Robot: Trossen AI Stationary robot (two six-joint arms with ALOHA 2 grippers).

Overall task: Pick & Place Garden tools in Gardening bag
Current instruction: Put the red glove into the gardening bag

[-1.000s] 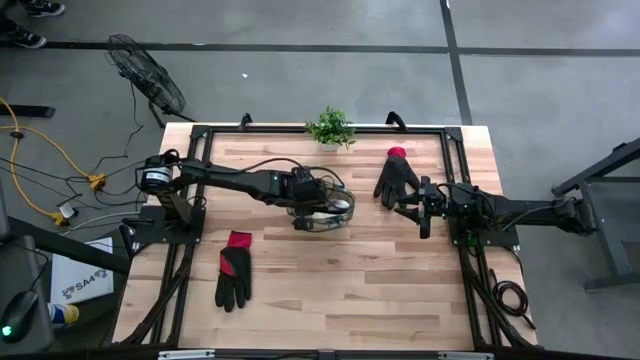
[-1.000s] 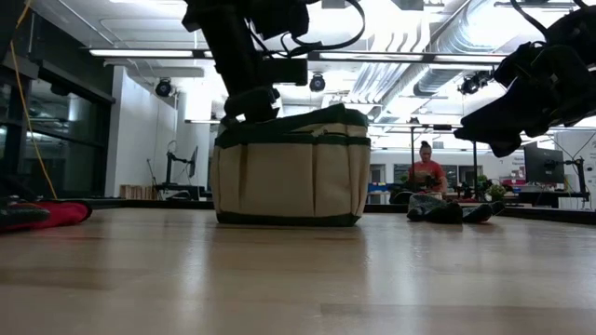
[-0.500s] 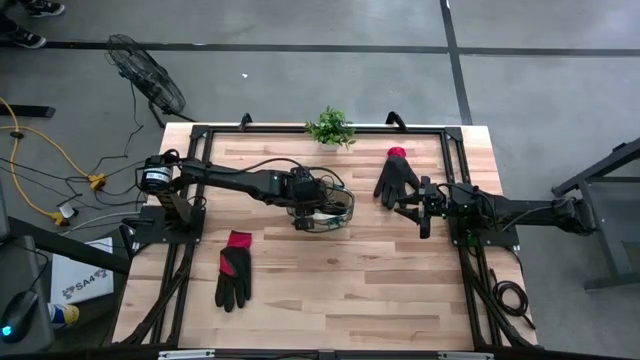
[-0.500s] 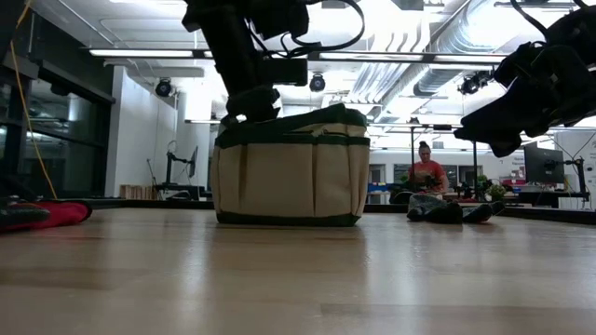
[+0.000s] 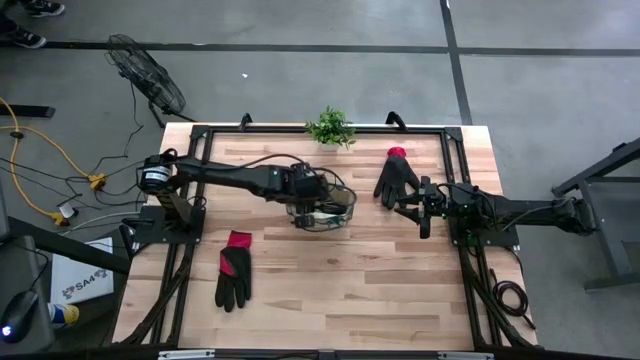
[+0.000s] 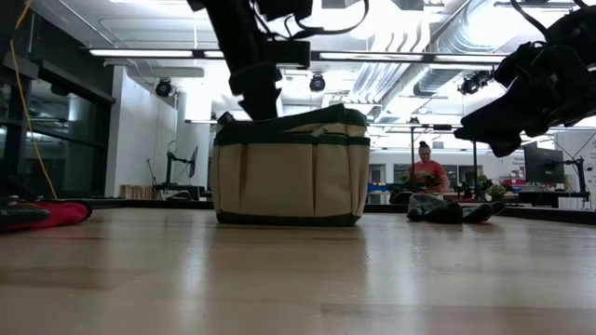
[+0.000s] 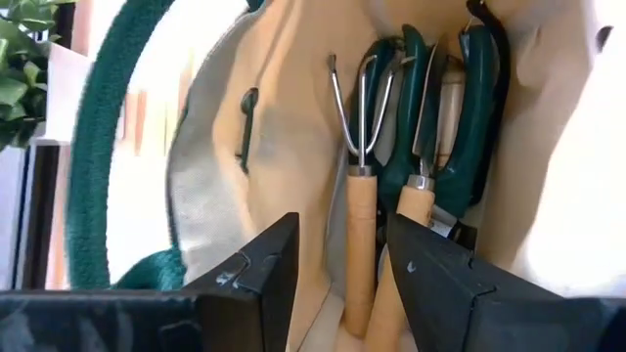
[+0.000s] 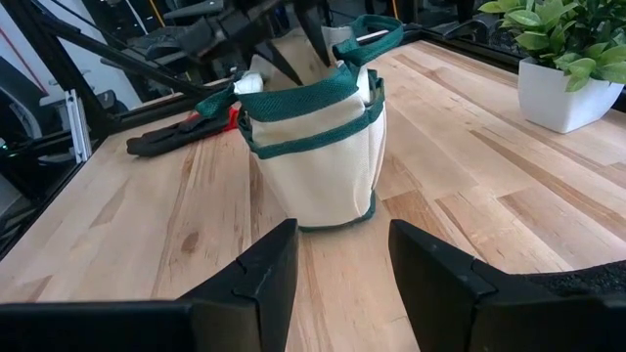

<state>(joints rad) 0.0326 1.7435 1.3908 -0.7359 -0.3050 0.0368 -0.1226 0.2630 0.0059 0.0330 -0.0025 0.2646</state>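
Note:
The gardening bag (image 5: 325, 206) stands upright on its base in the middle of the table, also seen in the low view (image 6: 289, 172). Inside it lie a wooden-handled hand rake (image 7: 360, 205), a wooden-handled trowel (image 7: 421, 147) and green-handled shears (image 7: 479, 108). My left gripper (image 7: 342, 249) hangs open just above the bag's mouth (image 6: 257, 93), with nothing between its fingers. One black glove with a red cuff (image 5: 233, 268) lies flat at the near left. A second glove (image 5: 396, 178) lies at the far right. My right gripper (image 8: 340, 279) (image 5: 424, 208) waits open beside that glove.
A small green potted plant (image 5: 331, 127) stands at the table's far edge behind the bag. Black frame rails (image 5: 190, 250) run along the table's sides. Bare wood stretches across the near half of the table (image 5: 350, 290). A person sits in the room beyond the table (image 6: 427, 172).
My left gripper has risen slightly and is still at the bag's mouth. The bag and the tools in it have kept still.

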